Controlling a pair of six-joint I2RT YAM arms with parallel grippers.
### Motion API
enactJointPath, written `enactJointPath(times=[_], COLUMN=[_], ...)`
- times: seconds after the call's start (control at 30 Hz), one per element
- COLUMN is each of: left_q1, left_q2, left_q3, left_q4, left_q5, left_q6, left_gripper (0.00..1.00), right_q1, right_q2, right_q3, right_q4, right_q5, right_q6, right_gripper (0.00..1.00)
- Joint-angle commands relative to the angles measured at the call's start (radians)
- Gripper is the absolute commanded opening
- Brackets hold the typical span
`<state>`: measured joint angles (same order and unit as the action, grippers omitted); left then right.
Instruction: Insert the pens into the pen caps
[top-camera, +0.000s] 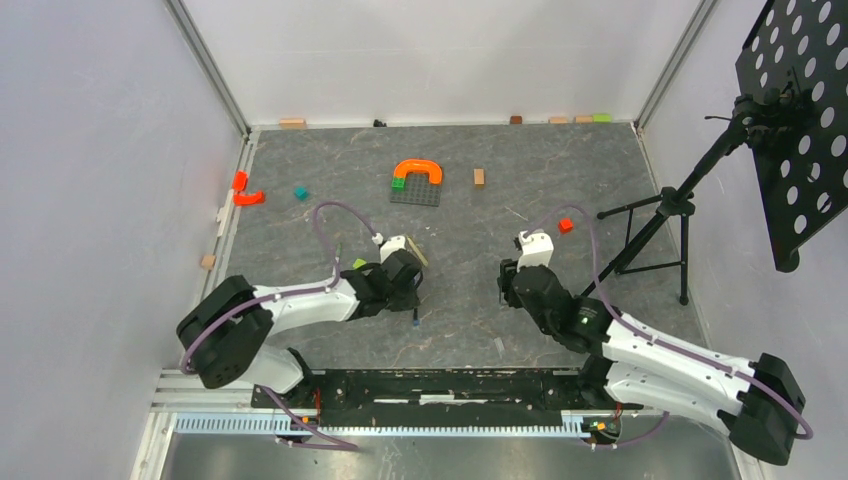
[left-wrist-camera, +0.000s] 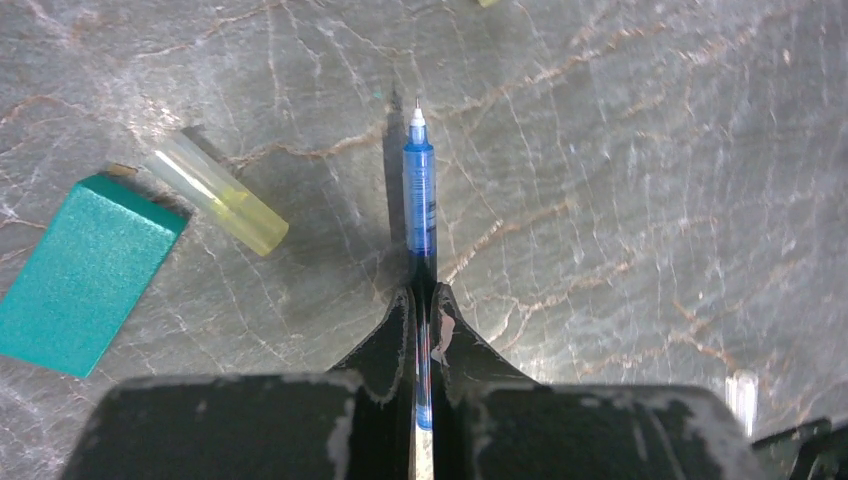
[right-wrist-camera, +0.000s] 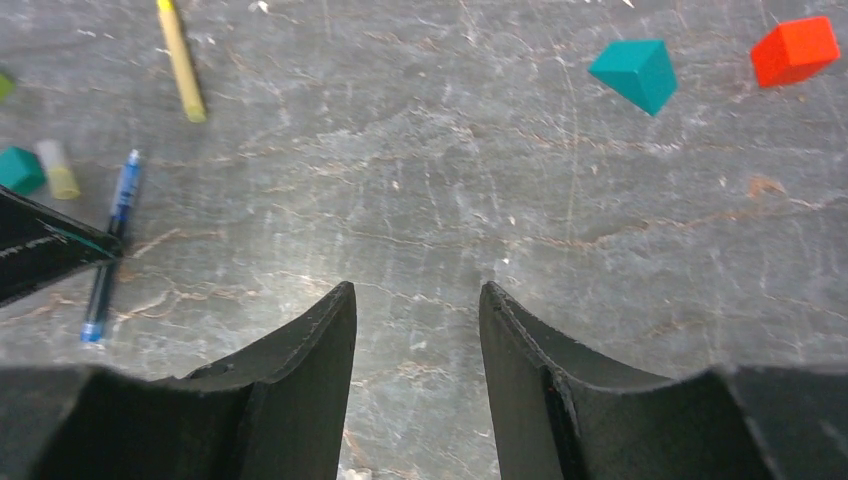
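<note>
Left end effector (left-wrist-camera: 424, 306) clamped on blue pen (left-wrist-camera: 419, 200).
I see the right end effector (right-wrist-camera: 417, 300) spread apart over the surface (right-wrist-camera: 430, 170).

My left fingers (top-camera: 410, 298) point down at the counter (top-camera: 480, 330), with a dark pen (top-camera: 415, 318) poking out just on their near side. My right fingers (top-camera: 507, 283) hover well apart from them, a red block (top-camera: 565, 225) just beyond.

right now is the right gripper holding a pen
No, the right gripper is open with nothing in its gap, and the blue pen sits well off to one side.
</note>
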<state>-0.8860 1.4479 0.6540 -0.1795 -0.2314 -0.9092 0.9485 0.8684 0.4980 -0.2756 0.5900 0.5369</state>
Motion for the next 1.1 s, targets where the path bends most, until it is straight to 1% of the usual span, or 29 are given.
enactJointPath(times=[0.0, 0.17, 0.3, 0.47, 0.5, 0.73, 0.9, 1.07], left_q1=[-0.005, -0.005, -0.005, -0.005, -0.005, -0.005, -0.005, -0.005], left_q2=[-0.086, -0.154, -0.166, -0.202, -0.213, -0.300, -0.341, -0.373], left_q3=[-0.043, -0.106, -0.120, -0.156, -0.160, -0.184, -0.191, -0.206], left_q4=[0.110, 0.221, 0.249, 0.354, 0.372, 0.454, 0.493, 0.542], left_q5=[0.064, 0.126, 0.145, 0.226, 0.260, 0.364, 0.421, 0.478], left_q6=[0.167, 0.222, 0.248, 0.280, 0.287, 0.315, 0.318, 0.323], left_gripper=[0.02, 0.02, 0.02, 0.02, 0.02, 0.02, 0.02, 0.02], right_q1=[-0.002, -0.002, -0.002, -0.002, -0.002, -0.002, -0.002, -0.002], right_q2=[-0.060, -0.099, -0.093, -0.093, -0.095, -0.081, -0.048, 0.004], right_q3=[-0.044, -0.092, -0.110, -0.168, -0.182, -0.260, -0.265, -0.244], right_q4=[0.163, 0.264, 0.335, 0.479, 0.503, 0.709, 0.816, 0.869], right_q5=[-0.068, -0.136, -0.202, -0.286, -0.293, -0.303, -0.333, -0.369], right_q6=[-0.022, -0.013, 0.004, 0.052, 0.068, 0.217, 0.237, 0.248], right_gripper=[0.54, 0.54, 0.54, 0.54, 0.54, 0.52, 0.52, 0.50])
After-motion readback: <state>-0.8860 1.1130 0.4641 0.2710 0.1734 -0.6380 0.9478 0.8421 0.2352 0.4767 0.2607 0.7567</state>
